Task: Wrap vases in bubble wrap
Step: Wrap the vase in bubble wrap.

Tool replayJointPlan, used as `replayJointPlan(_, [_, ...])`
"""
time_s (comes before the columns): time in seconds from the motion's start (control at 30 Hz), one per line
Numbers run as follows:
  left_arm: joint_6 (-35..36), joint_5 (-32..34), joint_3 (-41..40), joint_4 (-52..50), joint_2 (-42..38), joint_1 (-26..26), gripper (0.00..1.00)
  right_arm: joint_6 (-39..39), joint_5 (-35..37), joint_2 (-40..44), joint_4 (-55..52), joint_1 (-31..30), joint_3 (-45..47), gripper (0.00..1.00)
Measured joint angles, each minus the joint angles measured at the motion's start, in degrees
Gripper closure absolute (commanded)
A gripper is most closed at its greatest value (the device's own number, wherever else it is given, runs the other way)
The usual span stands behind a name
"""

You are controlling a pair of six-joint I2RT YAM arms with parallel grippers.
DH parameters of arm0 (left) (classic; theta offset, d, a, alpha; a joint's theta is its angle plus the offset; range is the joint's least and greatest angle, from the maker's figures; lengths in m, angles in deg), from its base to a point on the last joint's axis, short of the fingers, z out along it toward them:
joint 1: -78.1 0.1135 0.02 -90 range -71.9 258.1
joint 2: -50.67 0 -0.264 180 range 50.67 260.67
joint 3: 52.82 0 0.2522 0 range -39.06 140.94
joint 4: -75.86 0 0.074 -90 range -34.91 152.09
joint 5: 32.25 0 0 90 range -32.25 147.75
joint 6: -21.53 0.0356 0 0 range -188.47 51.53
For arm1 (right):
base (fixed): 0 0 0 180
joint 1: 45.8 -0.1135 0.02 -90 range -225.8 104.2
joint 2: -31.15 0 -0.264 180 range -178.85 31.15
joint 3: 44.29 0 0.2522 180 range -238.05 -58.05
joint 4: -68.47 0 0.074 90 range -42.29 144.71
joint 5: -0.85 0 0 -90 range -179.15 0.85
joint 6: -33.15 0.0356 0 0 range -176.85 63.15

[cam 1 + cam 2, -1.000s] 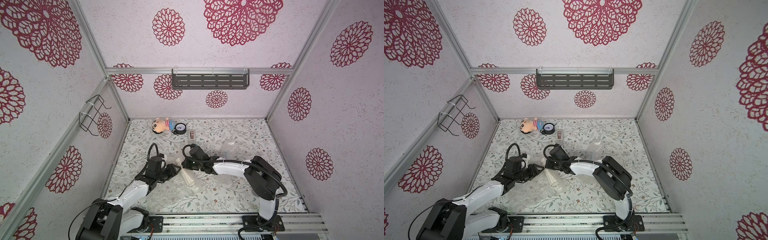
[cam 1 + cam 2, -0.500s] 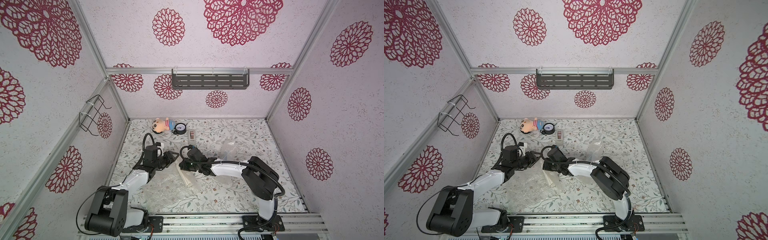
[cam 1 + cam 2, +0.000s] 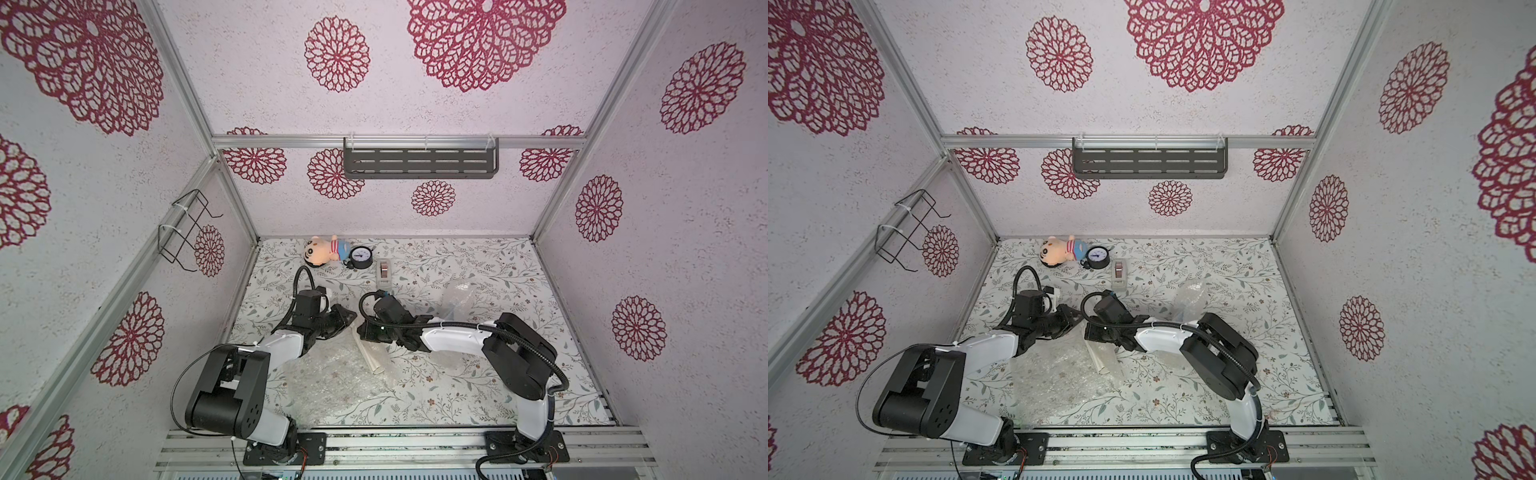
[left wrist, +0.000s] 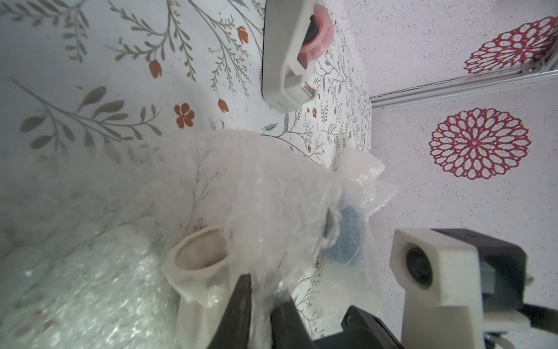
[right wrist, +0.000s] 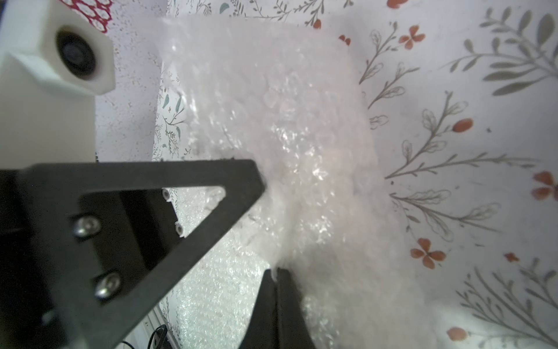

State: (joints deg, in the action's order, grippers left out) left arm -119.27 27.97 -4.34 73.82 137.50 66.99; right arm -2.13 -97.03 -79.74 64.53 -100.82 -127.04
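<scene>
Cream vase (image 4: 196, 260): on its side on the bubble wrap (image 3: 332, 374), mid-worktop (image 3: 457, 409).
Left claw (image 4: 262, 305): just closed, pinching the wrap's edge beside the vase's mouth.
Right claw (image 5: 276, 273): clamped on the wrap too.
Meaning: both claws grip; folding over the vase can probably begin.

Left gripper (image 3: 348, 316) and right gripper (image 3: 362, 334) sit close together at mid-table, over the far edge of a bubble wrap sheet (image 3: 332, 376) spread on the floral table (image 3: 478, 386). Cream vase (image 3: 370, 355) lies on the sheet, apparently on its side, its far end under the right gripper. Crumpled bubble wrap bundle (image 3: 459, 297) sits behind the right arm. Tape dispenser (image 3: 384, 272), pressure gauge (image 3: 361, 257) and plush doll (image 3: 322, 251) are near the back wall.
</scene>
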Motion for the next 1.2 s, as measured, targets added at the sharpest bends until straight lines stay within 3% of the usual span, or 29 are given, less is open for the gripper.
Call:
replayJointPlan(0.27, [1.7, 2.2, 0.0, -1.9, 0.4, 0.0, 1.00, -2.7, 0.1, 1.9, -1.4, -0.1, 0.5, 0.76])
replayJointPlan(0.67, [4.5, 5.3, -2.6, -5.8, -2.0, 0.9, 1.00, -5.5, 1.2, 14.6, -9.4, -0.3, 8.3, 0.54])
replayJointPlan(0.93, [5.0, 5.8, -3.2, -5.9, -1.7, 1.6, 1.00, -6.9, 2.0, 12.4, -13.4, -1.6, 8.4, 0.42])
replayJointPlan(1.2, [5.2, 6.6, -3.6, -5.6, -0.2, 1.7, 1.00, -7.2, 0.8, 7.0, -12.9, -4.3, 5.9, 0.40])
